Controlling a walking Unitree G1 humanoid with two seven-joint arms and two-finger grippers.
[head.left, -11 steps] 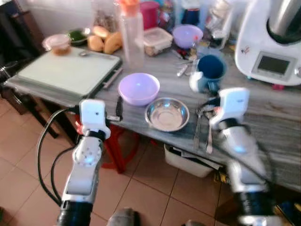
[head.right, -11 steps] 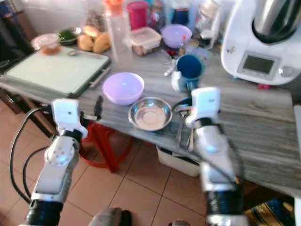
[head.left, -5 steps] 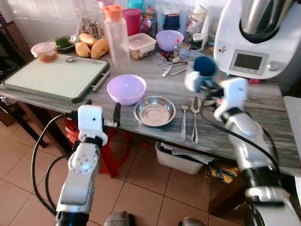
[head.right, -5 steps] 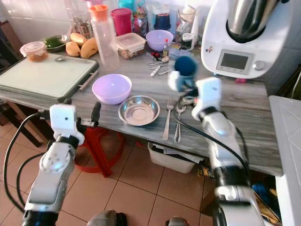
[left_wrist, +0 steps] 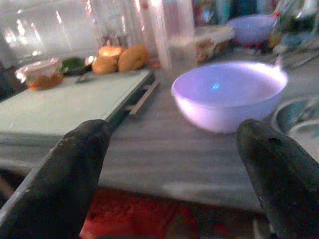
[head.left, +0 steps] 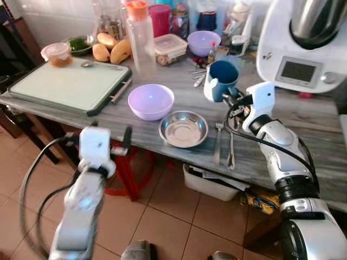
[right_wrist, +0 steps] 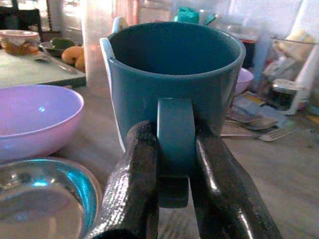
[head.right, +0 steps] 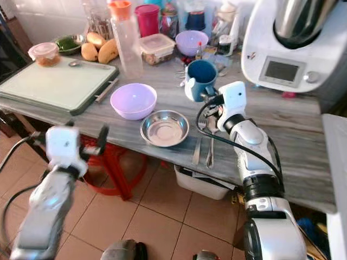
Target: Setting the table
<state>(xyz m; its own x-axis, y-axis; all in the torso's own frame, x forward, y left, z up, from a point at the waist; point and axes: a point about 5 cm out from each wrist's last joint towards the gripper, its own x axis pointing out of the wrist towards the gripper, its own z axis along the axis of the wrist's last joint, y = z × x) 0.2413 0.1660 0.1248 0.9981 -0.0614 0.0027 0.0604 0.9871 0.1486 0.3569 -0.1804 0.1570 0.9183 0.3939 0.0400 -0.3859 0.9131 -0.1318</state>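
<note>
The left hand [head.left: 109, 142] and its arm are blurred by motion. The white kitchen machine [head.left: 303, 51] is cut off by the top and right edge. The jars and bottles at the back of the desk [head.left: 260, 157] are cut by the top edge. In the right wrist view, the fingers [right_wrist: 134, 194] hide the lower part of the blue mug's body.

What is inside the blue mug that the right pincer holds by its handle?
The blue mug is gripped by the right pincer. Its inner wall shows bare and dark teal, with no contents visible. The near rim covers the bottom, so a little liquid there cannot be excluded.
</note>
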